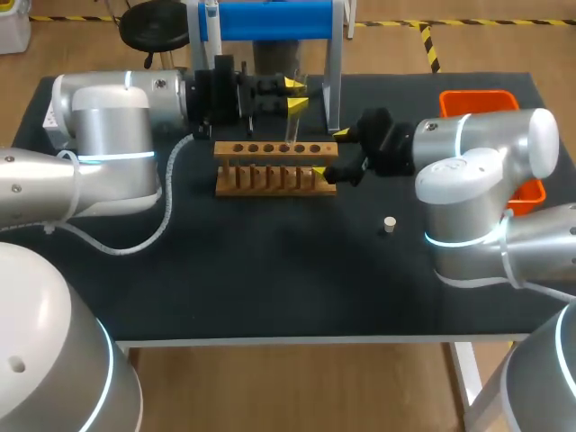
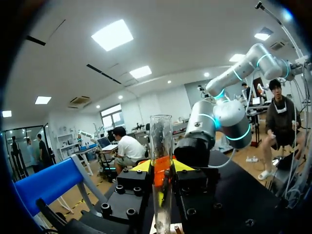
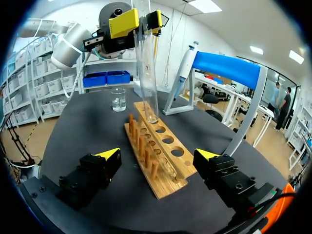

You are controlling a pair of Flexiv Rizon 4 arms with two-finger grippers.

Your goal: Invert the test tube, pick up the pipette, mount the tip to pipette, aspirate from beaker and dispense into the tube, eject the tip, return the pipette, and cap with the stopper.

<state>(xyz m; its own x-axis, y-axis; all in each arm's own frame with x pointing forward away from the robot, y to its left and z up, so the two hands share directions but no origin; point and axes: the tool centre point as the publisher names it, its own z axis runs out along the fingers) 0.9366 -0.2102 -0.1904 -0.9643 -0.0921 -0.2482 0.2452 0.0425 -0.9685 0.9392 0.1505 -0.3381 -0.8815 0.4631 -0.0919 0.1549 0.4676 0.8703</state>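
Head view puts the left gripper (image 1: pixel 294 95) at twelve o'clock of the wooden tube rack (image 1: pixel 274 168), its yellow tips pinched on the glass test tube (image 2: pixel 161 141), which it holds upright. Right wrist view shows the tube's rounded end just over a rack hole, mouth up, likely so it can take liquid later. The right gripper (image 3: pixel 158 158) stands wide open astride the rack's near end, holding nothing, probably ready to steady it. The stopper (image 1: pixel 389 224) lies at four o'clock of the rack. The beaker (image 3: pixel 118 100) and the pipette (image 3: pixel 184 68), hung on its stand (image 3: pixel 229 68), wait beyond the rack, untouched.
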